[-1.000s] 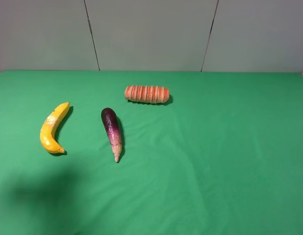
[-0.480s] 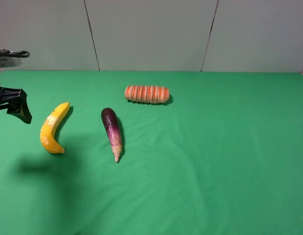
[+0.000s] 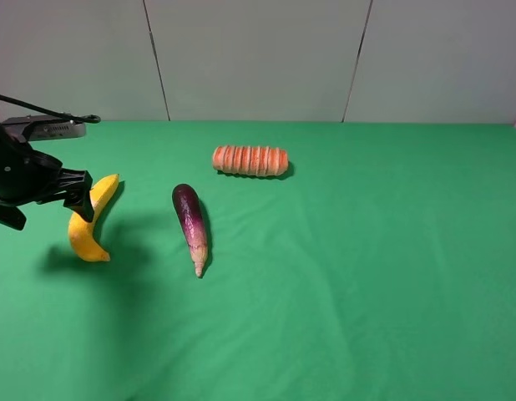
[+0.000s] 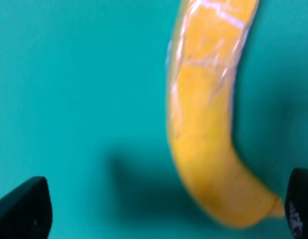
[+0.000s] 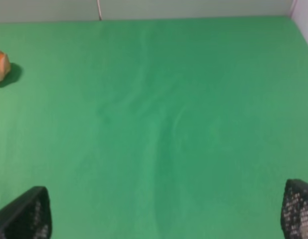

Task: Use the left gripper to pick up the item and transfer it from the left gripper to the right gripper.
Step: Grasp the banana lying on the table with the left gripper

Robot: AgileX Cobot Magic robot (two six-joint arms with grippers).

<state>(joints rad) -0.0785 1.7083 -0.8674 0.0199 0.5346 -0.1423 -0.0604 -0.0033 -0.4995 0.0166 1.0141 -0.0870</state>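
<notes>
In the high view, the left gripper (image 3: 48,213) hangs at the left side of the green cloth (image 3: 366,267). It is over the banana (image 3: 89,221), which lies left of the eggplant (image 3: 191,219). In the left wrist view, the banana sits between parted fingers (image 4: 22,209), ungrasped. In the right wrist view, the right gripper (image 5: 159,214) is spread wide over cloth, holding nothing.

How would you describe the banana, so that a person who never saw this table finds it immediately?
On the green table lie three foods. The banana is the leftmost, just below the open left pincer. It alone is yellow and curved; the eggplant is purple and straight, the roll orange and ridged.
</notes>
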